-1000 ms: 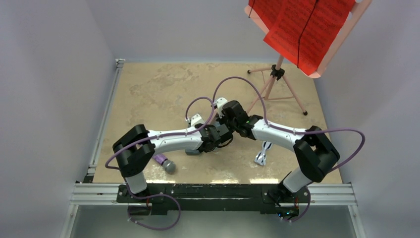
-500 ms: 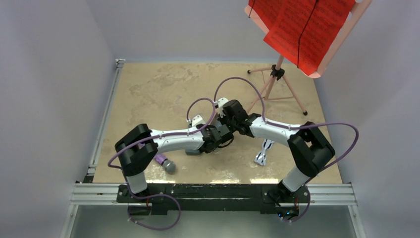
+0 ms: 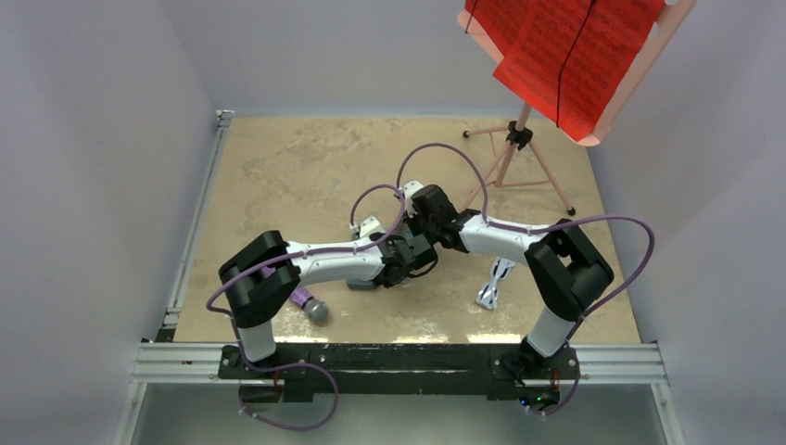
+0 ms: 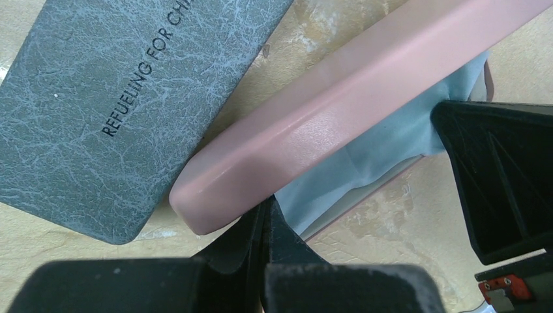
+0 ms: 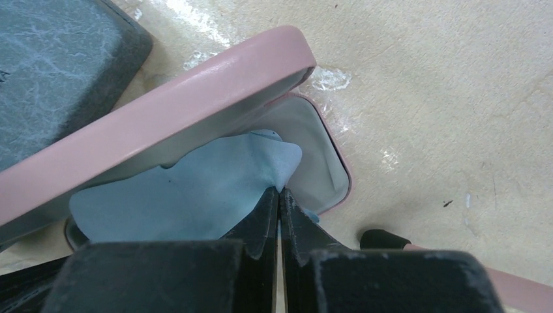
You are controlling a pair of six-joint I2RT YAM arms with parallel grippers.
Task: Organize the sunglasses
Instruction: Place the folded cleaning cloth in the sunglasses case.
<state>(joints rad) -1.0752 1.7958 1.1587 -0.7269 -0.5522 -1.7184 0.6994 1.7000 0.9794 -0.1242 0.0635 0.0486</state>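
right gripper [image 5: 279, 195] pinched on blue cloth [image 5: 182, 189] in pink case [image 5: 195, 91], left gripper [image 4: 264, 218] closed, right elbow [image 3: 570, 269] swung inward

1. A beige, marbled tabletop [image 3: 297, 158] is filling the middle of the top view, its surface showing mottled brown patches.
2. Plain, pale grey-lavender walls [image 3: 93, 139] are closing it in on the left, back and right.
3. A pink music stand [image 3: 517, 136] is standing on its tripod near the far right corner, carrying red sheets [image 3: 565, 46] that are overhanging the tabletop.
4. An aluminium rail [image 3: 194, 232] is running along the left edge, and another [image 3: 176, 363] is crossing the near edge.
5. Soft light is glinting off the near part of the tabletop.
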